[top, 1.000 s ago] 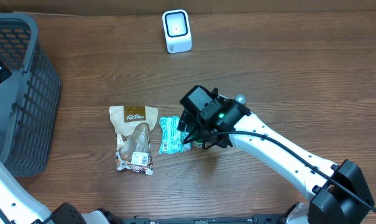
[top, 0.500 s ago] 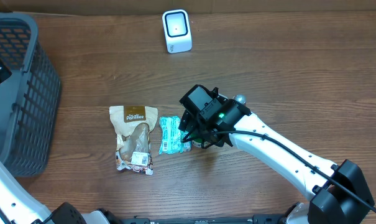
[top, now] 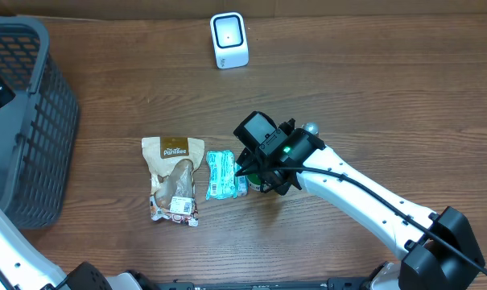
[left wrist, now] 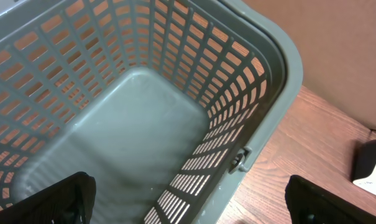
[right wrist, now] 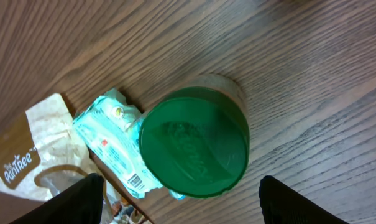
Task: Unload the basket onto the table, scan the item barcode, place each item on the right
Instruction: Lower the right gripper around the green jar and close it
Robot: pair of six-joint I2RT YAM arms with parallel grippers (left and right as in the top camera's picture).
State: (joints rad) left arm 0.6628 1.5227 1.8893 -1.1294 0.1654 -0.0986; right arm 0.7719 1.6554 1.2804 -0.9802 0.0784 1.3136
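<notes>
A round can with a green lid stands upright on the wooden table, touching a teal snack packet whose barcode faces up. My right gripper hangs straight over the can, open. Its fingers stand either side of the lid with a gap on each side. From overhead, the right gripper hides most of the can, beside the teal packet. The white barcode scanner stands at the back. My left gripper is open and holds nothing, above the basket.
A grey plastic basket fills the left side of the table, its rim right below the left wrist. A beige Pantree pouch lies left of the teal packet. Bare wood lies between the can and the scanner.
The right gripper's jaws have narrowed around the green-lidded can and the wrist has shifted slightly. The packets, scanner and left arm have not moved.
</notes>
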